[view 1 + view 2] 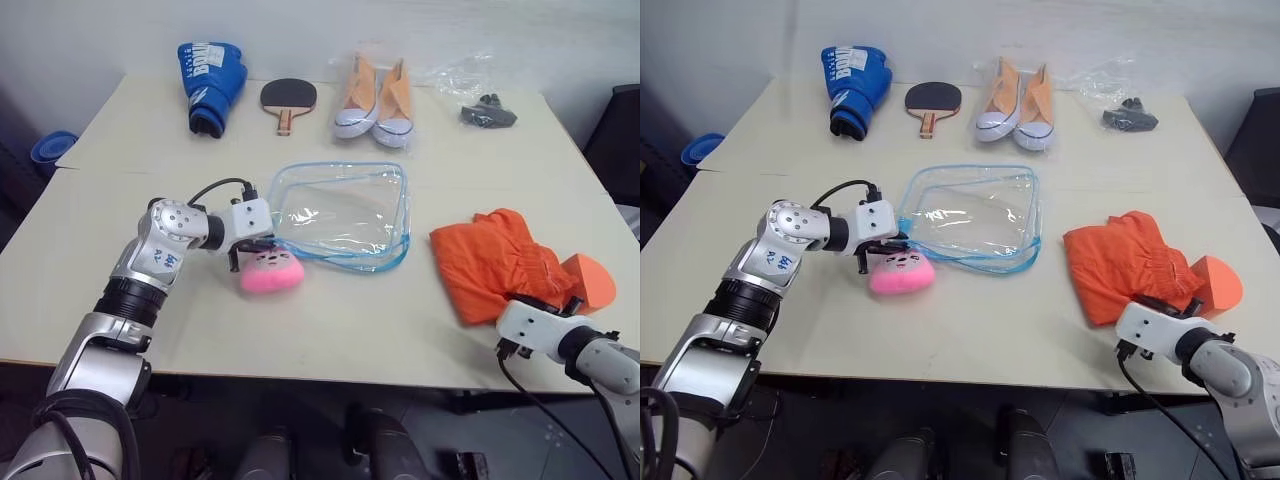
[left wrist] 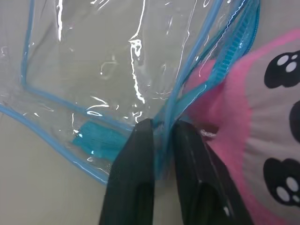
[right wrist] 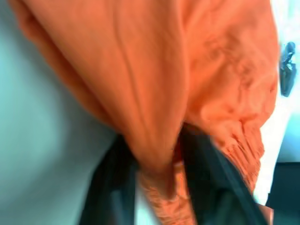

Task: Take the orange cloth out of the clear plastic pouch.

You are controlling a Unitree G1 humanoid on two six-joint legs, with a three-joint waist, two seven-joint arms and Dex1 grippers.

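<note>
Left eye view: beige table (image 1: 330,320) (white wall behind); left jaws pinch pouch (image 1: 340,212) edge, right jaws pinch cloth (image 1: 495,260).

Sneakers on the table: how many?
2. Both orange, side by side at the table's far edge: one sneaker nearer the paddle, the other sneaker nearer the thin bag. None seem hidden.

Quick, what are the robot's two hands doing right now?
Left gripper: pinching the clear plastic pouch's blue edge.
Right gripper: fingers around a fold of the orange cloth.
</note>
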